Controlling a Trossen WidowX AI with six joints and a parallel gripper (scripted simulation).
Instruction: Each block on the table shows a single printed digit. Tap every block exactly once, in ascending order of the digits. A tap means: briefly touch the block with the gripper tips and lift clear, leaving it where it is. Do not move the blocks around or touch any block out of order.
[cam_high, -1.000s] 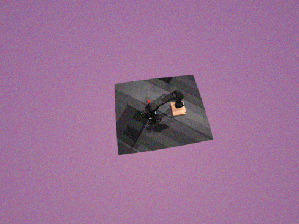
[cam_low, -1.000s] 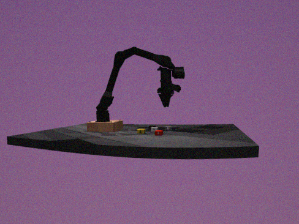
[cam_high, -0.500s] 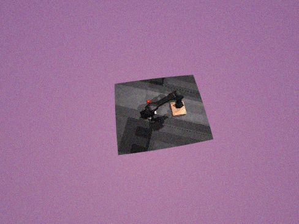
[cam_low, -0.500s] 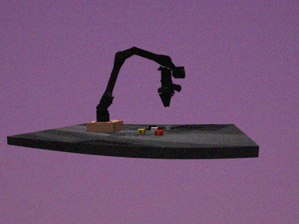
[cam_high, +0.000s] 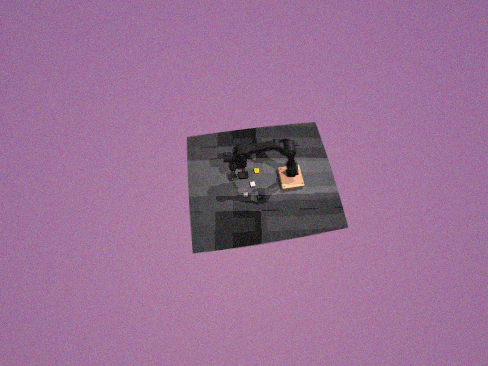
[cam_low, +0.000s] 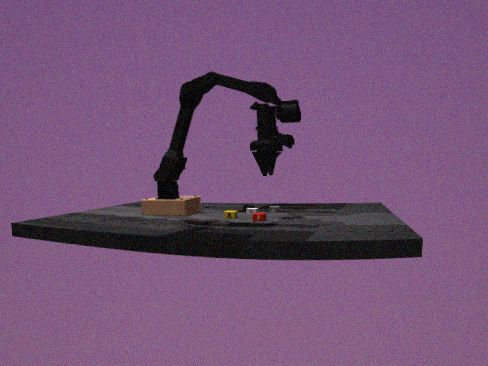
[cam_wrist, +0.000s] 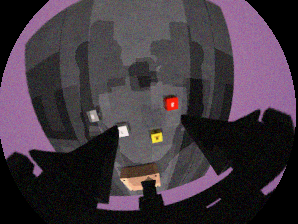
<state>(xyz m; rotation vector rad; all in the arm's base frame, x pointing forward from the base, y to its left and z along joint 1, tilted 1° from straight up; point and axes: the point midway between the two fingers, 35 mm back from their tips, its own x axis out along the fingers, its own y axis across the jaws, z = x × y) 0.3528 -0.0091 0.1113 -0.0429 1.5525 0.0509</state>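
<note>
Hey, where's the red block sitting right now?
In the wrist view the red block lies on the dark table, up and right of the yellow block. In the exterior view it is the front one, just right of yellow.
</note>
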